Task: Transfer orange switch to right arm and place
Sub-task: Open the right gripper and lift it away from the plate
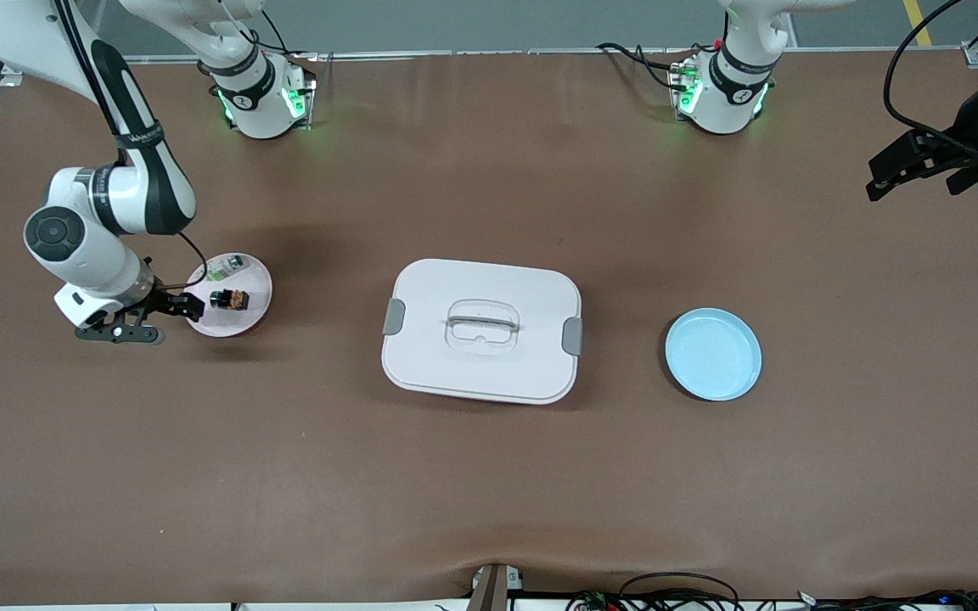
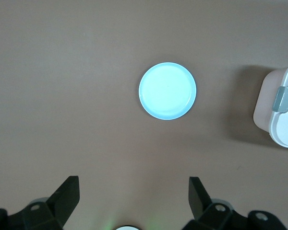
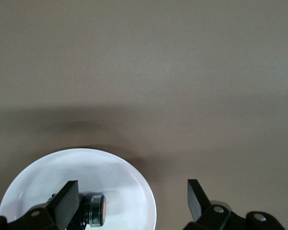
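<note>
The orange switch (image 1: 230, 299), a tiny black block with an orange middle, lies on a small pale pink plate (image 1: 255, 284) toward the right arm's end of the table. In the right wrist view the switch (image 3: 93, 210) lies on the plate (image 3: 77, 172) just beside one fingertip (image 3: 67, 194). My right gripper (image 1: 154, 319) is open and empty, with one finger over the plate's rim; it also shows in its wrist view (image 3: 132, 191). My left gripper (image 1: 918, 174) is open and empty, waiting high over the left arm's end of the table; it also shows in its wrist view (image 2: 133, 187).
A small green-and-white part (image 1: 226, 267) lies on the same pink plate. A white lidded box (image 1: 482, 331) with a clear handle sits mid-table and shows in the left wrist view (image 2: 283, 110). A light blue plate (image 1: 713, 354) lies beside it toward the left arm's end (image 2: 167, 91).
</note>
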`<state>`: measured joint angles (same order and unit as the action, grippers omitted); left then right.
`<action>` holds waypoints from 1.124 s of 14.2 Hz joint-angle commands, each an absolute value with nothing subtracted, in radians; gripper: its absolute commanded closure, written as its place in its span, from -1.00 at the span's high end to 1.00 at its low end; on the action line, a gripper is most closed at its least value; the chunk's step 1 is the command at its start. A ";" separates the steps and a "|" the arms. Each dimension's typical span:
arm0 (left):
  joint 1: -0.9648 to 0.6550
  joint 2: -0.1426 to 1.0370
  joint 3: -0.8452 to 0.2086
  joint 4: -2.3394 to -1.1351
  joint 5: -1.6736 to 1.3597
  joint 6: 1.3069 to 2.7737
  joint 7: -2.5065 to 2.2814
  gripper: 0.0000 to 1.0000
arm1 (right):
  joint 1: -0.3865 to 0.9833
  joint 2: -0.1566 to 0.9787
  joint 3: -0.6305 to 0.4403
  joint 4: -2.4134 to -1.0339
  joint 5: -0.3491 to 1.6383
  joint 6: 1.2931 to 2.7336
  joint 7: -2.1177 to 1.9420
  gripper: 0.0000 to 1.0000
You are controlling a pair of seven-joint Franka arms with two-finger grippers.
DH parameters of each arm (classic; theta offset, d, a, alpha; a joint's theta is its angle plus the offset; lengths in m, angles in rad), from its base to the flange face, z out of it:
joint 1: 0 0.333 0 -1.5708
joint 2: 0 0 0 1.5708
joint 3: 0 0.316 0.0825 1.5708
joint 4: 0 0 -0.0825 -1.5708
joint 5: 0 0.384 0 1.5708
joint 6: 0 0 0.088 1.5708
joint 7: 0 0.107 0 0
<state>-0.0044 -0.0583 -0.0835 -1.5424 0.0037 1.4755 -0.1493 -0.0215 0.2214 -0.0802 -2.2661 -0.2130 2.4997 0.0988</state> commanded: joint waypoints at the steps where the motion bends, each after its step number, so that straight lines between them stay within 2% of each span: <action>1: -0.009 -0.048 -0.087 -1.516 0.002 1.453 -0.143 1.00 | -0.043 0.173 -0.057 -2.275 -0.149 2.487 0.118 1.00; 9: -0.009 -0.046 -0.101 -1.514 0.003 1.457 -0.149 1.00 | -0.041 0.058 -0.057 -2.250 -0.104 2.435 0.071 1.00; 11: -0.009 -0.048 -0.107 -1.516 0.003 1.456 -0.149 1.00 | -0.035 0.038 -0.057 -2.180 -0.072 2.312 0.068 1.00; 14: -0.005 -0.046 -0.109 -1.516 0.002 1.457 -0.150 1.00 | -0.020 0.047 -0.057 -1.940 -0.020 2.000 0.051 1.00; 16: -0.003 -0.048 -0.109 -1.519 0.002 1.454 -0.152 1.00 | -0.012 0.052 -0.058 -1.840 -0.020 1.901 0.049 1.00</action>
<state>-0.0085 -0.0577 -0.1024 -1.5418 0.0037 1.4753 -0.1494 -0.0165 0.0315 -0.0618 -1.9461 -0.0397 1.9945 0.0664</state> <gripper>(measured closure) 0.000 0.000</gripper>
